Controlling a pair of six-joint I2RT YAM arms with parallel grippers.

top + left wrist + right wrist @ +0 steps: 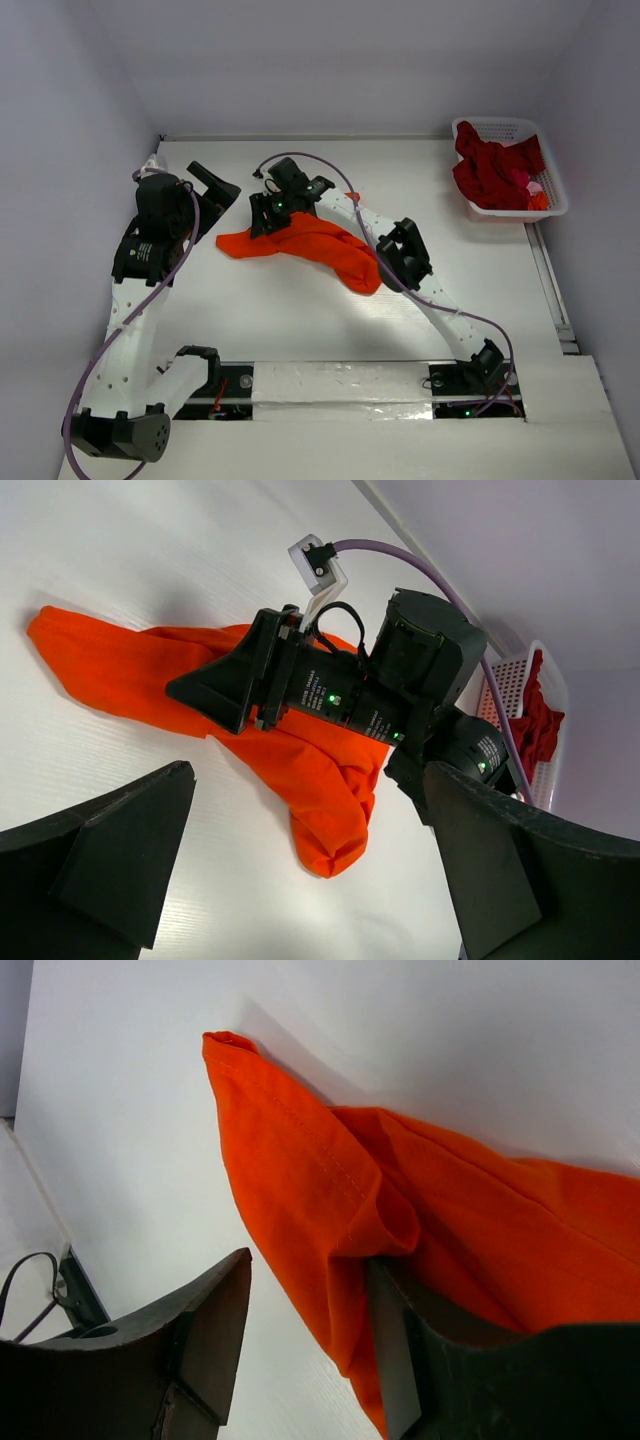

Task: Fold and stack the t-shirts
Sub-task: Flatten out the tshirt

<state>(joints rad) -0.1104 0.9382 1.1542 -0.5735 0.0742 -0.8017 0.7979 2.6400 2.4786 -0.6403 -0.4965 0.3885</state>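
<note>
White table (300,330), pale walls (300,60): bunched orange shirt (310,245) lies mid-table, right gripper (310,1265) astride its hem, jaws apart; left gripper (308,772) gaping.

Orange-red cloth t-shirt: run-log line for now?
orange-red cloth t-shirt: bunched on white table | right gripper: open, astride its fold | left gripper: open, off cloth

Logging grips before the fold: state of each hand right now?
Left hand: open, empty.
Right hand: open around an edge of the bright orange-red cloth t-shirt, not clamped.

Orange-red t-shirt (335,252) partly hidden beneath the right tool (268,220)
</note>
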